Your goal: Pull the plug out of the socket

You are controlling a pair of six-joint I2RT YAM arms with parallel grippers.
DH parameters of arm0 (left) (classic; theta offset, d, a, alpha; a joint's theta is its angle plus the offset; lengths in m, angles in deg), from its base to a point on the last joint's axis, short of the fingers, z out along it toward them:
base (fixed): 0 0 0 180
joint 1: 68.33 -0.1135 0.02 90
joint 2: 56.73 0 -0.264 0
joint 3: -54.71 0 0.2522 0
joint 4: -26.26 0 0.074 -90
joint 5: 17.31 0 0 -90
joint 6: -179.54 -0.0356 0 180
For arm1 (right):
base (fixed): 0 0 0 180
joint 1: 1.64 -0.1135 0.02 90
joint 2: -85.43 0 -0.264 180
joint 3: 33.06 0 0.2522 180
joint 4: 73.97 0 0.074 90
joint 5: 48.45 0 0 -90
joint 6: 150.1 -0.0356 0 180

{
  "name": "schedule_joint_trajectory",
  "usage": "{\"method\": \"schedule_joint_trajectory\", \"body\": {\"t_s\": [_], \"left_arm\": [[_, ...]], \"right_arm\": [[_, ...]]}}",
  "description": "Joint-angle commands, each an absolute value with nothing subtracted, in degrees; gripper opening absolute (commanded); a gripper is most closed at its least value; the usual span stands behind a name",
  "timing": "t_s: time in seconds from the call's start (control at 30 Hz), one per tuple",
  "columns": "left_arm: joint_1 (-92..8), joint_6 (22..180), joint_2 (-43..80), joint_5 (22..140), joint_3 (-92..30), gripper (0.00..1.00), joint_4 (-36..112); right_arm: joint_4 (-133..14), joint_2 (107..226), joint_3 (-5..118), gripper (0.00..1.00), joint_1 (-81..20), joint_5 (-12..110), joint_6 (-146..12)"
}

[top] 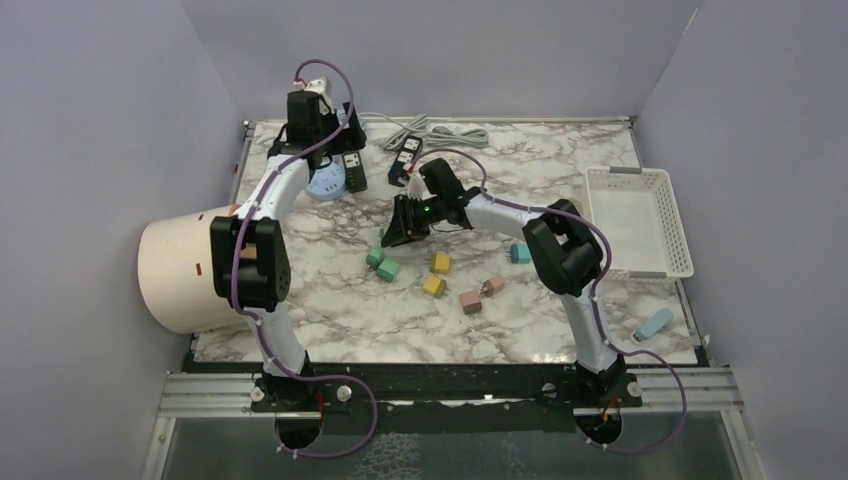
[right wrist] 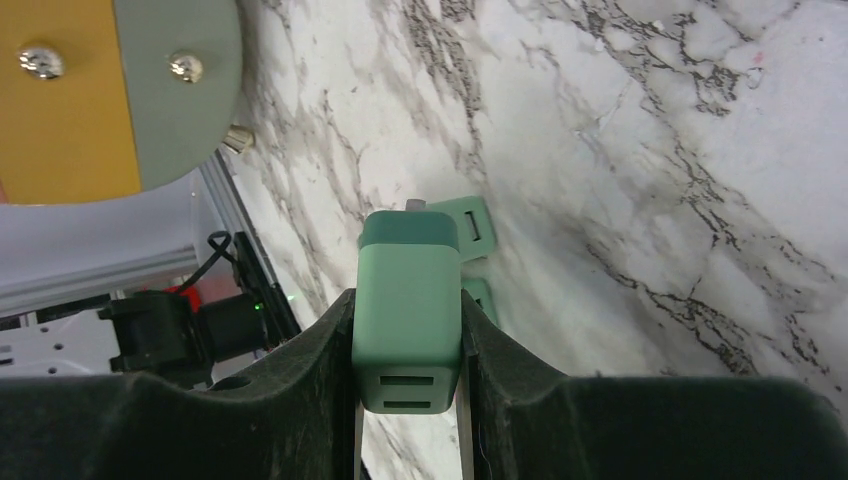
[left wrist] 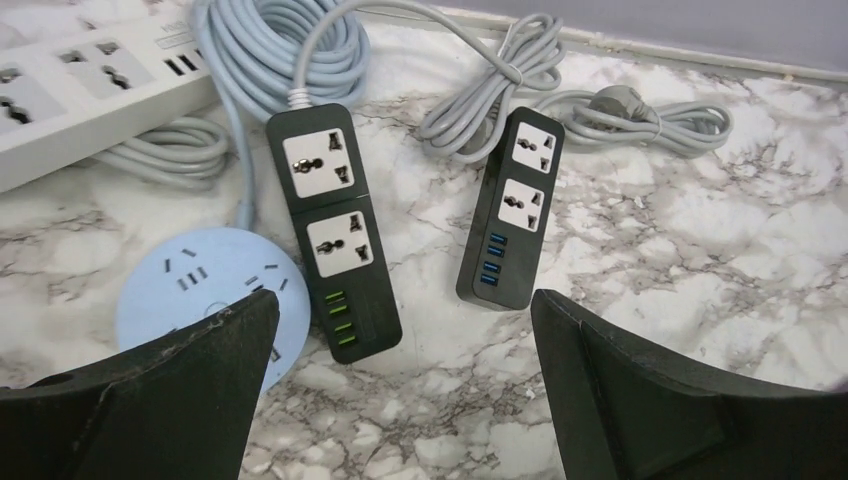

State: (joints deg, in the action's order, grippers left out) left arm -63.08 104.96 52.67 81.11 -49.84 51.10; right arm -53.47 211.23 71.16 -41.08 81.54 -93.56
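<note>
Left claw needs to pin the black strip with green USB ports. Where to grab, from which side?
Come from above, closing across the narrow width of the black strip, on its long side walls by the two sockets. It lies flat, face up; the blue round hub crowds the USB end. The left claw is open.

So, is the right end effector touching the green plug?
Touching. The right wrist view shows the green plug pressed between both fingers of the right end effector.
</note>
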Motion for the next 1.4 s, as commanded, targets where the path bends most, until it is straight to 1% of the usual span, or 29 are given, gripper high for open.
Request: {"method": "schedule_joint_trajectory", "body": {"t_s": [0.0,0.27,0.4,0.5,0.9,1.0,1.03,1.07,1.2,1.37], "left_arm": [[-65.29,105.53,44.43,85.34,-44.38,0.99,48.69],[-66.87,106.14,38.86,88.29,-39.13,0.99,47.98],[-67.49,106.65,37.75,89.47,-37.10,0.99,47.28],[-67.87,107.10,37.36,89.79,-36.80,0.99,46.29],[-68.19,106.50,36.70,90.45,-36.83,0.99,47.11],[-68.25,105.63,35.88,90.22,-36.83,0.99,47.29],[-68.18,105.30,35.61,90.26,-36.84,0.99,47.34],[-68.16,104.94,35.37,90.26,-36.78,0.99,47.58],[-68.30,104.01,34.36,90.47,-36.83,0.99,47.84],[-68.32,103.11,31.57,93.49,-34.34,0.99,45.34]], "right_arm": [[-51.32,214.36,73.76,0.18,-41.62,83.09,-91.37],[-48.16,215.70,74.96,0.31,-42.07,81.54,-89.06],[-46.37,214.63,74.05,0.42,-42.22,80.15,-87.78],[-43.68,213.79,74.39,0.46,-42.23,79.18,-85.97],[-25.01,212.84,85.25,0.53,-42.25,65.00,-75.15],[-25.10,210.58,85.62,0.55,-42.23,61.94,-73.65],[-25.29,209.79,85.49,0.58,-42.18,61.38,-73.26],[-25.09,209.25,85.58,0.60,-42.12,61.12,-72.79],[-22.69,207.77,87.67,0.60,-41.75,60.76,-70.89],[-26.84,201.60,83.89,0.61,-38.90,63.26,-70.64]]}}
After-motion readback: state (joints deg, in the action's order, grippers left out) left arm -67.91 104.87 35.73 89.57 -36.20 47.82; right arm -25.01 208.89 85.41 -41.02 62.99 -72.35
